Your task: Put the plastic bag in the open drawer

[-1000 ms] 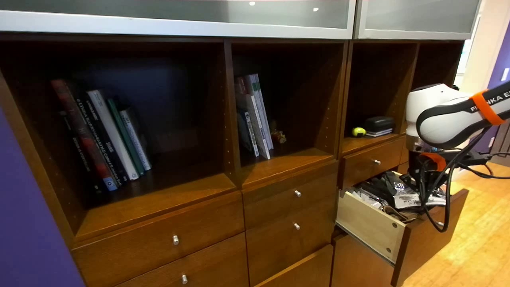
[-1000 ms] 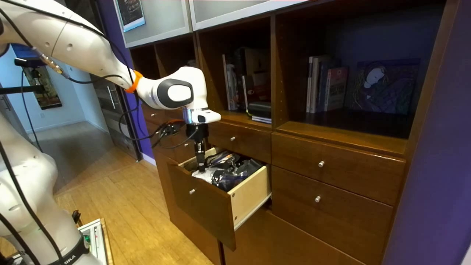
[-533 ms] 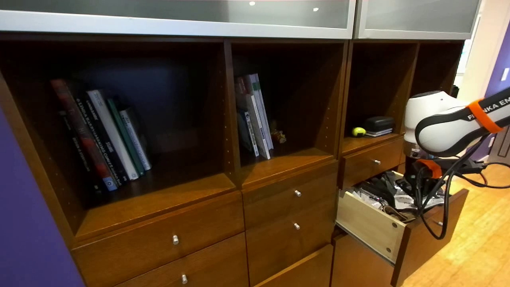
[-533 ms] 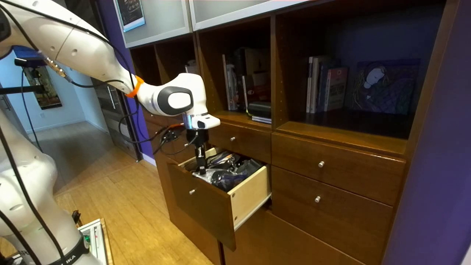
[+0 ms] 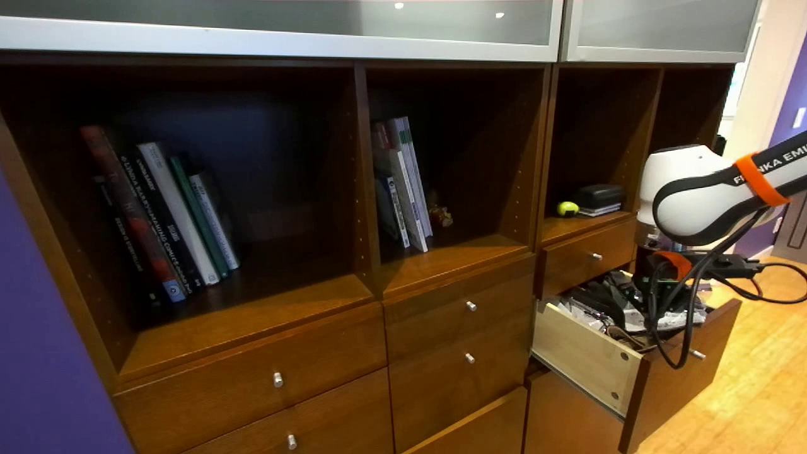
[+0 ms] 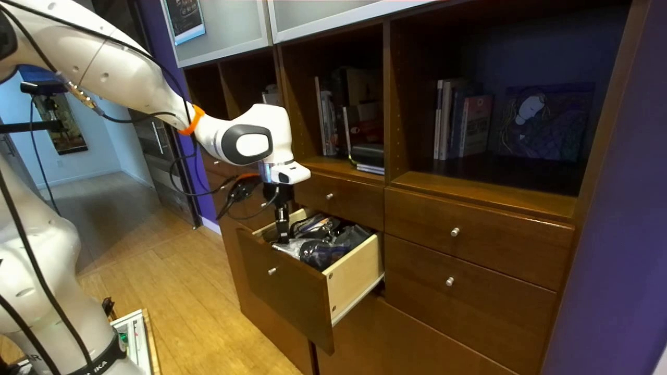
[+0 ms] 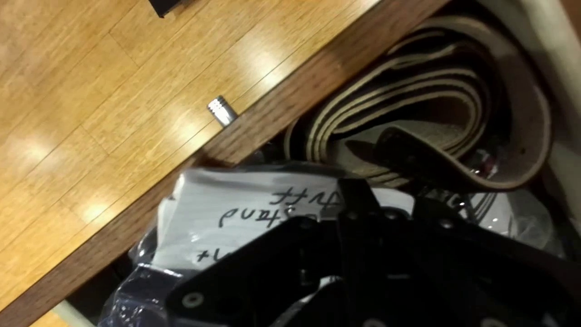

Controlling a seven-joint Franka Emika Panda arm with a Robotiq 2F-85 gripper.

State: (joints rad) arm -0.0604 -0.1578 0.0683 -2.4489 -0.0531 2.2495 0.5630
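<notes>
The plastic bag is clear with a white handwritten paper label (image 7: 195, 213). The bag (image 6: 292, 248) lies on top of the contents of the open drawer (image 6: 286, 286), close to its front panel. In the wrist view the label lies inside the drawer's front rim (image 7: 290, 106). My gripper (image 7: 357, 184) looks shut, with its fingertips over the label and the label showing on both sides of them. My gripper also shows in an exterior view (image 6: 283, 241), pointing down into the drawer at the bag. Whether it touches the bag is unclear. Hanging cables (image 5: 656, 315) hide the fingertips elsewhere.
A coiled belt (image 7: 431, 104) lies beside the bag in the drawer. Dark bags (image 6: 318, 253) fill much of the drawer. The drawer's side wall (image 5: 586, 353) and metal knob (image 7: 222, 110) show. Shelves above hold books (image 5: 403, 183) and a black case (image 5: 600, 194).
My gripper has moved down toward the bag, then slightly up and toward the drawer front. The white part of the bag looks flatter and lower than a second ago.
</notes>
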